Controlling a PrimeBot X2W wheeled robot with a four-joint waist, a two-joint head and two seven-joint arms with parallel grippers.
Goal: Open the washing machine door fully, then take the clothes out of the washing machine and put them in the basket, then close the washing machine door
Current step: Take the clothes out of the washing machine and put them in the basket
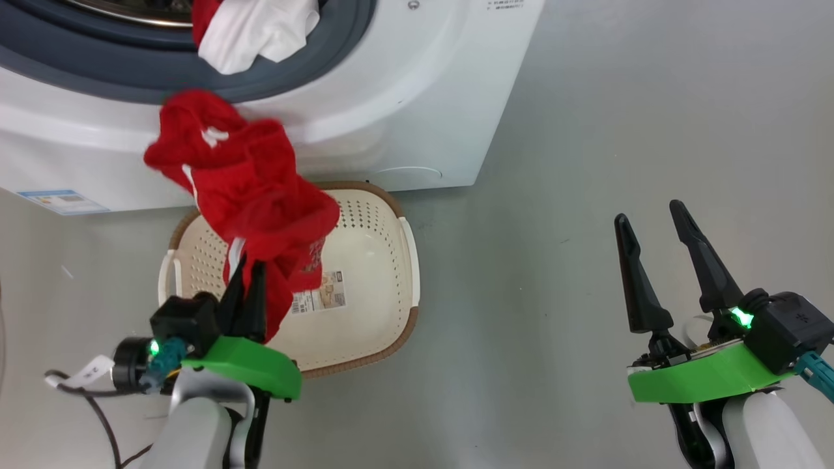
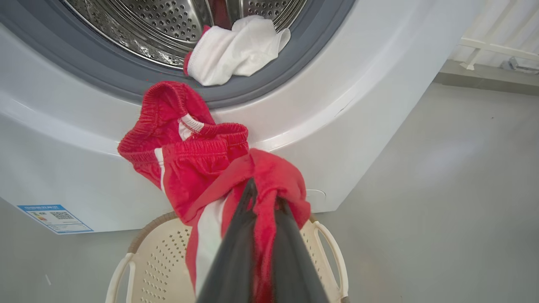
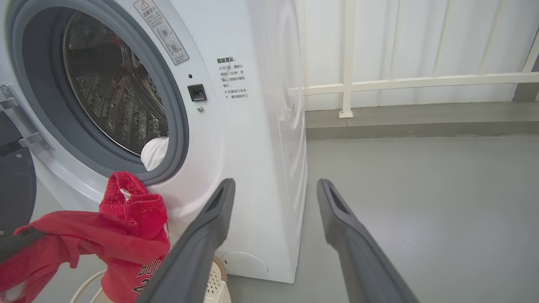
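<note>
At the lower left of the head view, your left gripper [image 1: 251, 267] is pinching a bunched red garment [image 1: 251, 189] between fingers pressed together. The cloth is hanging in folds above the cream basket [image 1: 391, 221]. The basket is sitting on the grey floor [image 1: 573, 195] just in front of the washing machine [image 1: 404, 111] and is showing a sticker [image 1: 319, 296] inside. Across the upper left, a white garment [image 1: 257, 32] is spilling over the grey gasket [image 1: 313, 71] of the drum mouth, lying partly inside the machine. At the left edge of the right wrist view, the washing machine door [image 3: 14, 189] is standing swung open. At the lower right of the head view, your right gripper [image 1: 649, 212] is holding its fingers spread wide, hovering over the floor well apart from the basket.
</note>
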